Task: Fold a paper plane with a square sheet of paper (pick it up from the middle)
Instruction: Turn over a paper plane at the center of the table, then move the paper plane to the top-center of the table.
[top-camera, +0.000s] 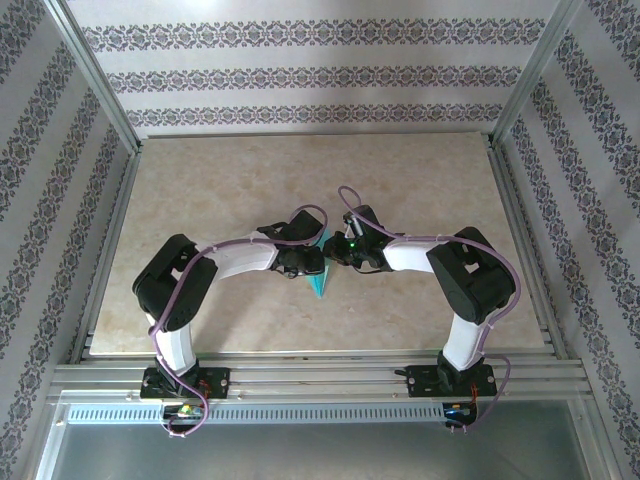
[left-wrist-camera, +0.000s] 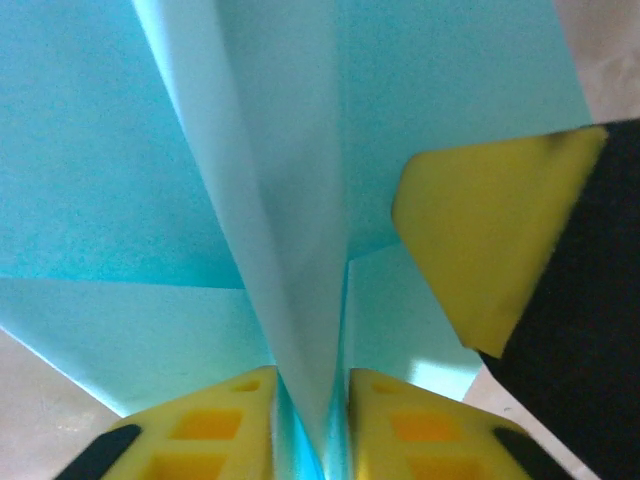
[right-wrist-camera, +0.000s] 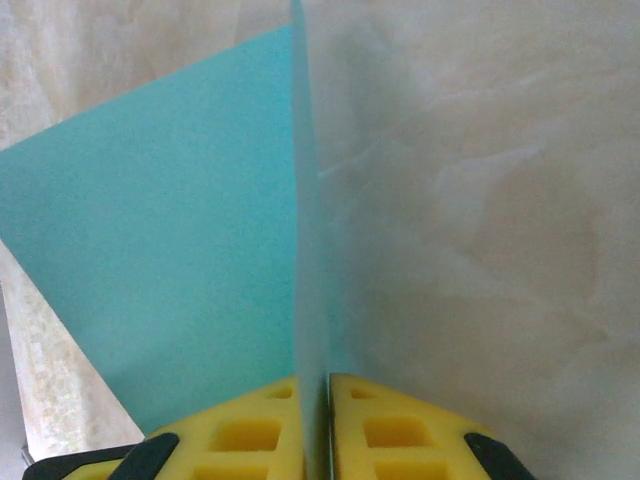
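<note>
- Left gripper jaws closing on upright ridge of turquoise-blue folded paper sheet.
- Right gripper jaws opening around that sheet's edge, above beige marbled desk.

- Paper plane: plain turquoise-blue, unmarked, and paler along its raised centre fold.
- Table top: beige with cream marbling.
- Walls: white, striped with bands of grey-blue floral ornament.
- Frame: silver metal.
- Arms: white links, black joints.
- Cables: mauve.
- Left gripper: yellow pads with black edging at the outer corners.
- Right gripper: yellow pads with black corners.
- Light on the right wrist: small, green.
</note>
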